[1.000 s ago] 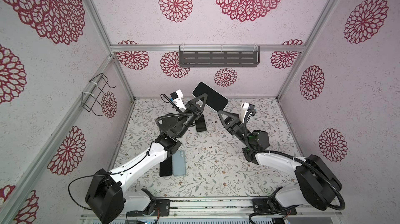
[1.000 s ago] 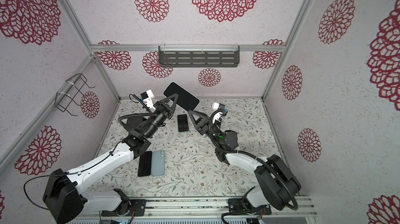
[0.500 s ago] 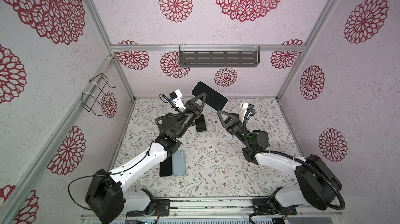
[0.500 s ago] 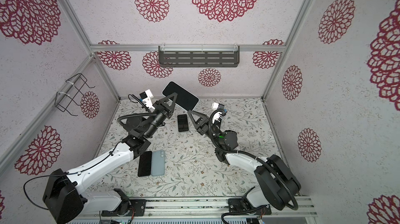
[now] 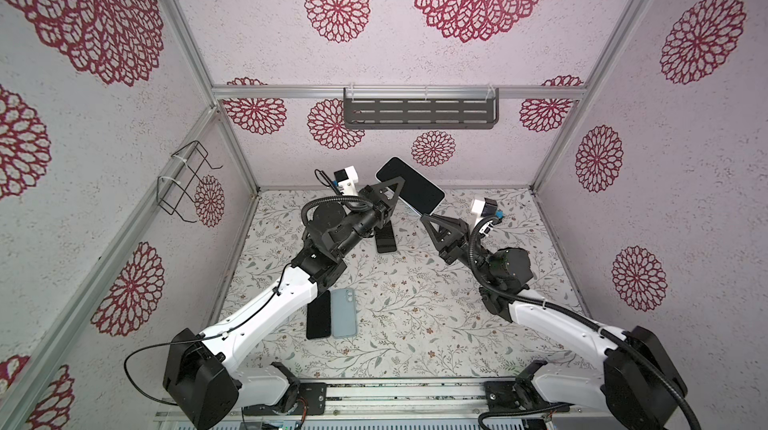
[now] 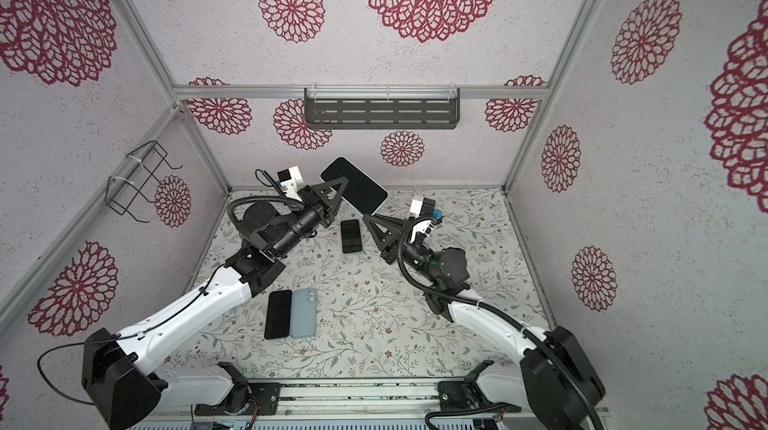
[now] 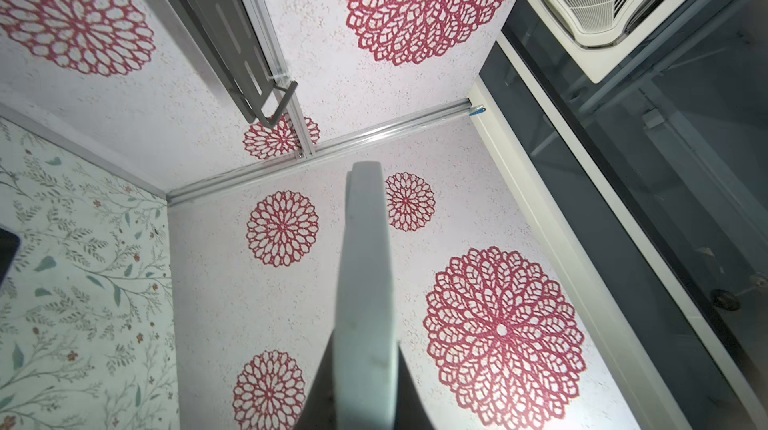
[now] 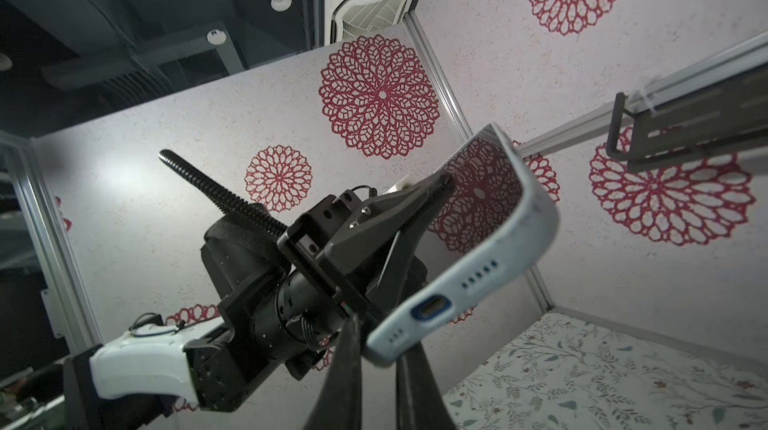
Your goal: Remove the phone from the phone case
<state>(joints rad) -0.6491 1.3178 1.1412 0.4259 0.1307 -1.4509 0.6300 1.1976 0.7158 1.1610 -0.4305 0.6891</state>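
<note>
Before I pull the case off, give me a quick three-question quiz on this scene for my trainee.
1. True or false: the left gripper is shut on the held phone.
2. What does the right gripper grip? A) the held phone's port-end corner B) the wall shelf C) nothing
3. What lies right beside the blue case on the table?
Key: 1 true; 2 A; 3 a black phone.
</note>
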